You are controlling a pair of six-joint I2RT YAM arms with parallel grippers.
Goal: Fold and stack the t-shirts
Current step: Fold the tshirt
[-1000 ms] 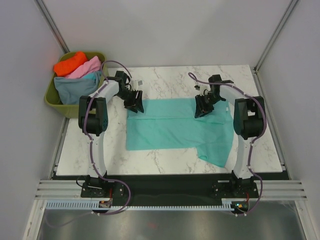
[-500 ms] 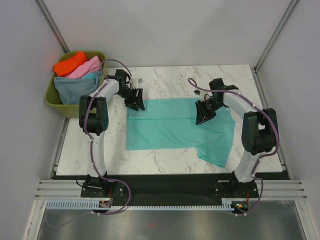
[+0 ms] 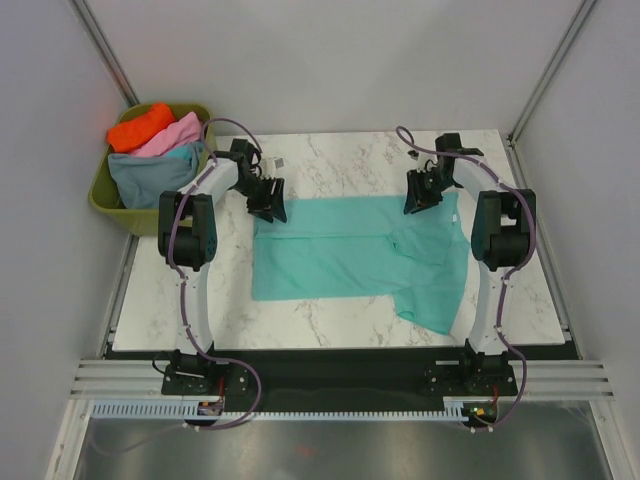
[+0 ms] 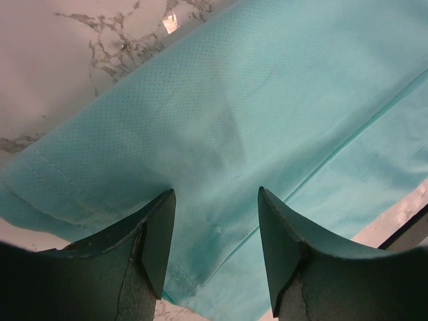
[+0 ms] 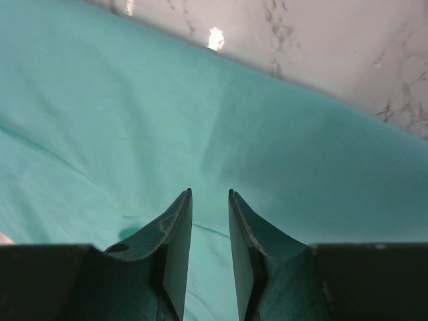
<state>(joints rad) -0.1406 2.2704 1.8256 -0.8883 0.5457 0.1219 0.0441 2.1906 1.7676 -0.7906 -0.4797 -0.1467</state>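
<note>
A teal-green t-shirt [image 3: 340, 250] lies spread flat on the marble table [image 3: 340, 160], with one sleeve hanging toward the near right. My left gripper [image 3: 270, 208] is over the shirt's far left corner. In the left wrist view it [image 4: 214, 200] is open, with the cloth [image 4: 267, 100] lying flat under the wide gap. My right gripper [image 3: 416, 202] is at the shirt's far edge, right of centre. In the right wrist view it [image 5: 210, 195] stands a narrow gap apart just above the cloth [image 5: 100, 100], with nothing pinched. The orange [image 3: 140, 125], pink [image 3: 172, 133] and slate blue-grey [image 3: 150, 175] tees lie piled at the far left.
The piled tees sit in an olive-green tub [image 3: 108, 200] on the table's far left corner. A small white block is fixed to the left gripper's wrist. Bare marble lies beyond the shirt's far edge and along the near left. Grey walls enclose the table.
My right gripper has moved from over the shirt's middle right toward the far edge and a little to the right. The left gripper and the shirt have barely moved.
</note>
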